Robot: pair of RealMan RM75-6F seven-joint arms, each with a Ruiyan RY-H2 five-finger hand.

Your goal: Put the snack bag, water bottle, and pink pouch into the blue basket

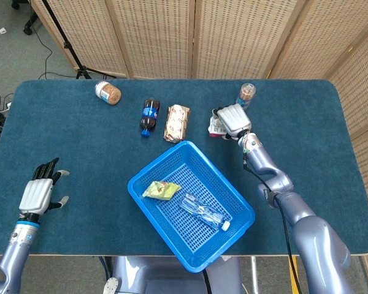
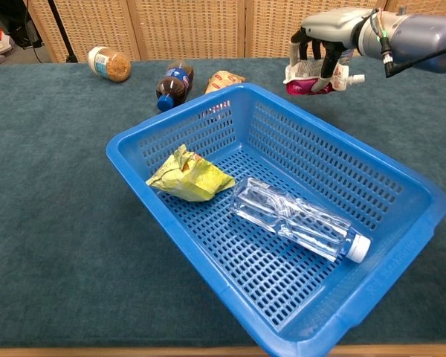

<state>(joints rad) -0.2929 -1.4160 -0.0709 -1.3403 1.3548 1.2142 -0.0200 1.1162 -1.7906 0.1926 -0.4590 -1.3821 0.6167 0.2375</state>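
Two of three are done: the snack bag (image 2: 189, 177) and water bottle (image 2: 297, 219) lie in the blue basket (image 2: 401, 223). The right hand (image 2: 328, 30) grasps the pink pouch (image 2: 309, 79), hanging under its fingers beyond the basket's far rim; the left hand (image 1: 38, 193) rests spread, holding nothing
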